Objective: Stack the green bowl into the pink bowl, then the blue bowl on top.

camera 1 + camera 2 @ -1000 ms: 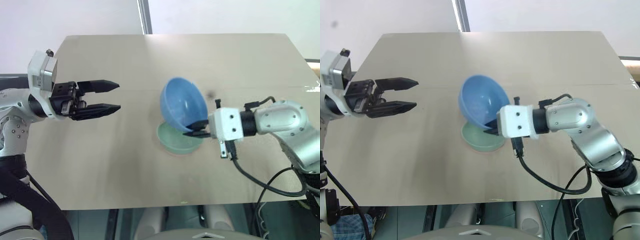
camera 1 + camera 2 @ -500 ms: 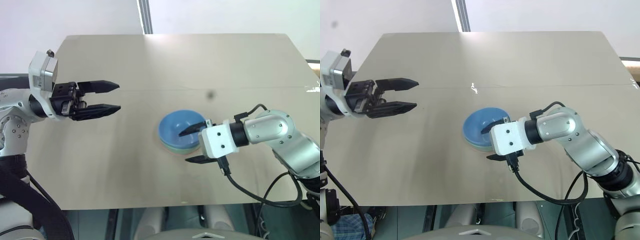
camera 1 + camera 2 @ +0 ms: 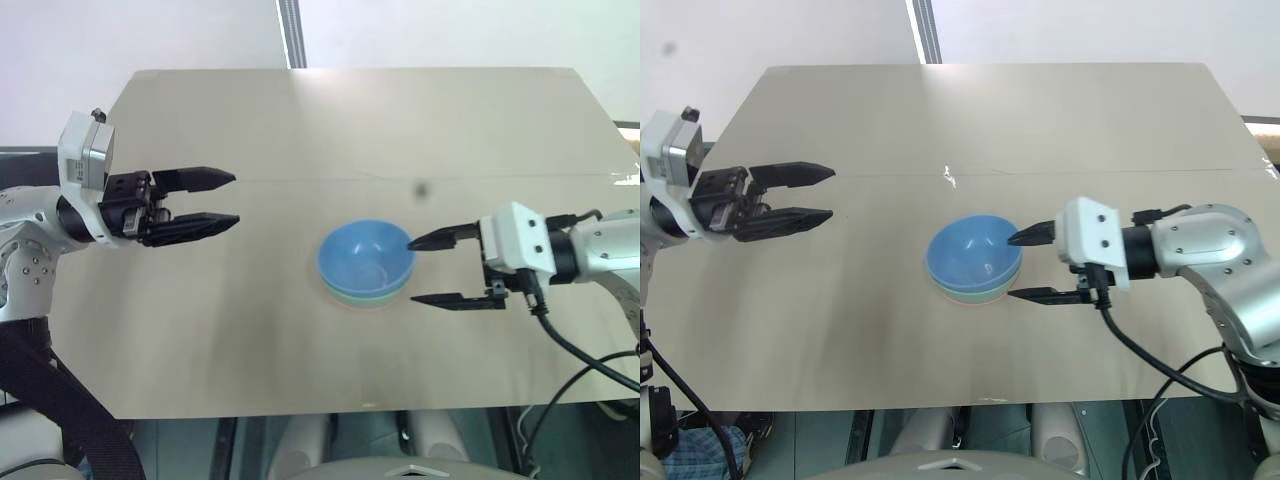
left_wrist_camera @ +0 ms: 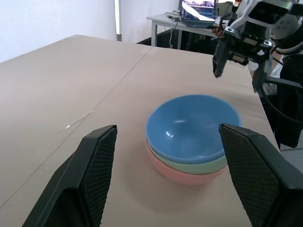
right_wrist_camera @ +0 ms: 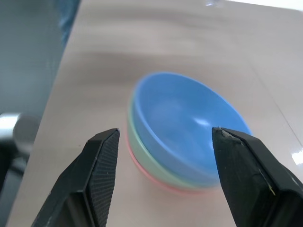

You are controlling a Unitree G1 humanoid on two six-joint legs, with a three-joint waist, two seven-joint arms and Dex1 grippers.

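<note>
The three bowls sit nested in one stack at the middle of the table. The blue bowl (image 3: 365, 258) is uppermost, the green bowl (image 4: 189, 165) shows as a rim band under it, and the pink bowl (image 4: 182, 177) is at the bottom. My right gripper (image 3: 412, 270) hovers just right of the stack, open, with nothing between its fingers and apart from the bowls. Far to the left, my left gripper (image 3: 236, 198) is open and empty, pointing toward the stack.
The tan table (image 3: 300, 120) reaches well beyond the stack on all sides, with its front edge close to me. A pole (image 3: 290, 35) rises behind the far edge. A desk with a laptop (image 4: 199, 14) stands beyond the table.
The right gripper, which held the blue bowl tilted over the green one, let it settle into the stack, opened and drew back to the right. The left gripper stayed put.
</note>
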